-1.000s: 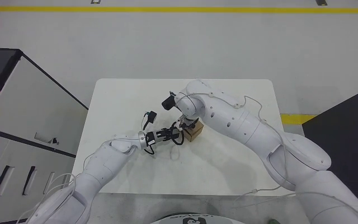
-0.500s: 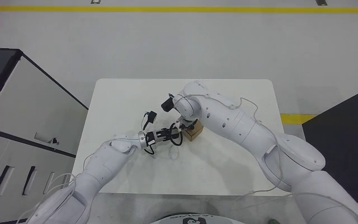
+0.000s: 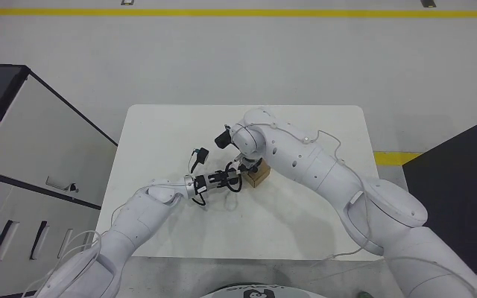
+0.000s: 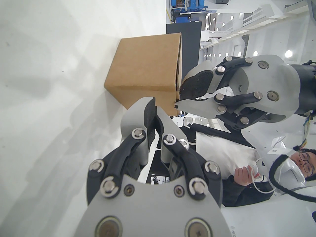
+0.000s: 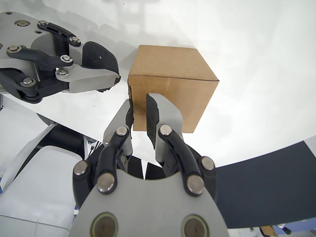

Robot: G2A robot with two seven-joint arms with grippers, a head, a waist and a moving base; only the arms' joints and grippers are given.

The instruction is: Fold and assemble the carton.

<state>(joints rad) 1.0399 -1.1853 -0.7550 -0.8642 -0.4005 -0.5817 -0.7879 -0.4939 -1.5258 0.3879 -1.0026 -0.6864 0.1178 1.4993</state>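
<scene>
A small brown carton (image 3: 260, 173) stands folded into a cube near the middle of the white table (image 3: 313, 223). My right gripper (image 5: 139, 110) is part open over the carton (image 5: 172, 85) at one upright corner edge, with the cardboard wall between its pads. In the left wrist view that right gripper (image 4: 184, 94) is part open at the top rim of the carton (image 4: 145, 70). My left gripper (image 4: 155, 114) is shut with nothing in it, its tips just short of the carton's near corner. The left gripper (image 5: 112, 83) points at the same corner from the side.
A black and grey cabinet (image 3: 30, 127) stands off the table's left side and a dark unit (image 3: 447, 171) off its right. Bare table surface lies all around the carton. Both arms (image 3: 313, 160) meet over the table's middle.
The right arm's upper links have shifted slightly to the left. Both grippers and the carton stay where they were.
</scene>
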